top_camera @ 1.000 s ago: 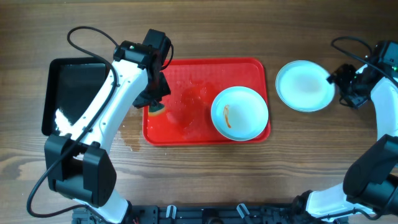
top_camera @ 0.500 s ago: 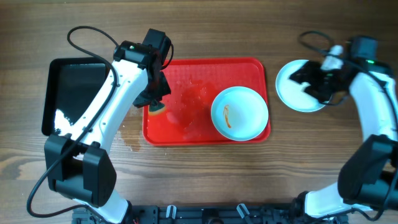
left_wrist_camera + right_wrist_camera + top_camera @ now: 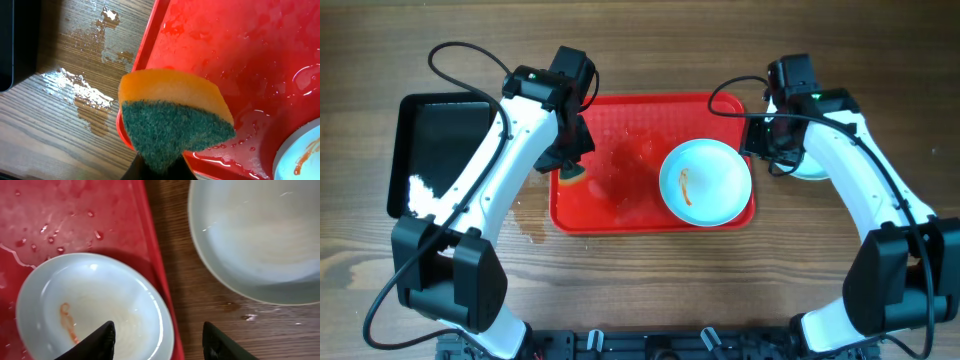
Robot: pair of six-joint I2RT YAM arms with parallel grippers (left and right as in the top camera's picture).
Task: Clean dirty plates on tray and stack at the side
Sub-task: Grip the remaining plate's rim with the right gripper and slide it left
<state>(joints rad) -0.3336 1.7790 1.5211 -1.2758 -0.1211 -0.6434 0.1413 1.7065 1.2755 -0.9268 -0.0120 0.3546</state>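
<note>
The red tray (image 3: 620, 115) is wet and holds one plate (image 3: 705, 182) with an orange smear at its centre (image 3: 67, 320). A second plate (image 3: 260, 240), free of smears, rests on the table right of the tray, mostly hidden under my right arm in the overhead view. My right gripper (image 3: 157, 342) is open and hovers over the dirty plate's right rim and the tray's right edge (image 3: 757, 140), holding nothing. My left gripper (image 3: 160, 172) is shut on an orange and green sponge (image 3: 175, 120) above the tray's left edge (image 3: 570, 172).
A glossy black tray (image 3: 440, 150) lies at the far left. Water is pooled on the wood (image 3: 75, 92) between it and the red tray, with another wet patch near the front (image 3: 530, 225). Droplets cover the red tray's floor.
My right arm has swung left from beside the clean plate to the tray's right edge, its jaws narrowing on the way. The left arm and sponge have not moved.
</note>
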